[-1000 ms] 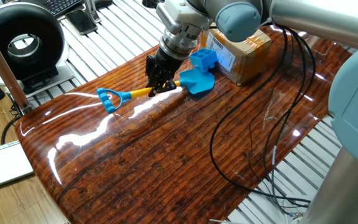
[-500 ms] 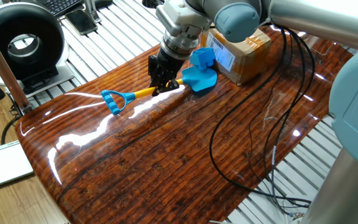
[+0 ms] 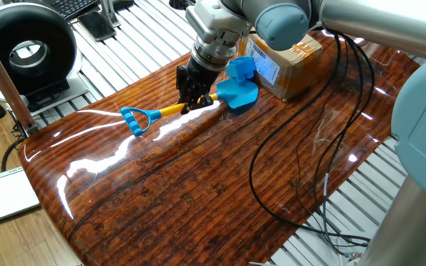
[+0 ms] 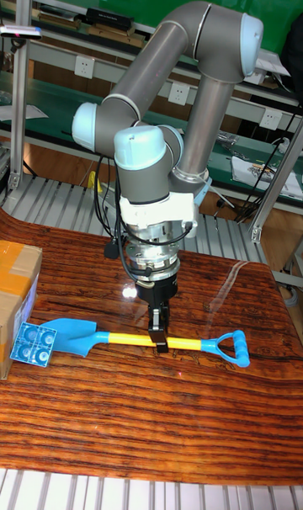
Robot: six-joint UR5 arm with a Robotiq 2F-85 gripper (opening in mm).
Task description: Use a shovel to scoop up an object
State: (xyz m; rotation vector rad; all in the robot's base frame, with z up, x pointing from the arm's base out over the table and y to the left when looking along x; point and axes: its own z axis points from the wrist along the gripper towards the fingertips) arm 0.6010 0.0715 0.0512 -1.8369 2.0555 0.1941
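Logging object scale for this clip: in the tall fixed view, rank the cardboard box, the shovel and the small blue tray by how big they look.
1. Shovel, longest span, held on its yellow shaft by the pincer.
2. Cardboard box, bulkier but cut off by the left edge, so its rank against the shovel is unsure.
3. Blue tray, clearly smallest.

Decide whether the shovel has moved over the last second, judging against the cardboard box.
Yes. The shovel, held by the hand, slid toward the cardboard box; its blade is now closer to the box, then it stopped.
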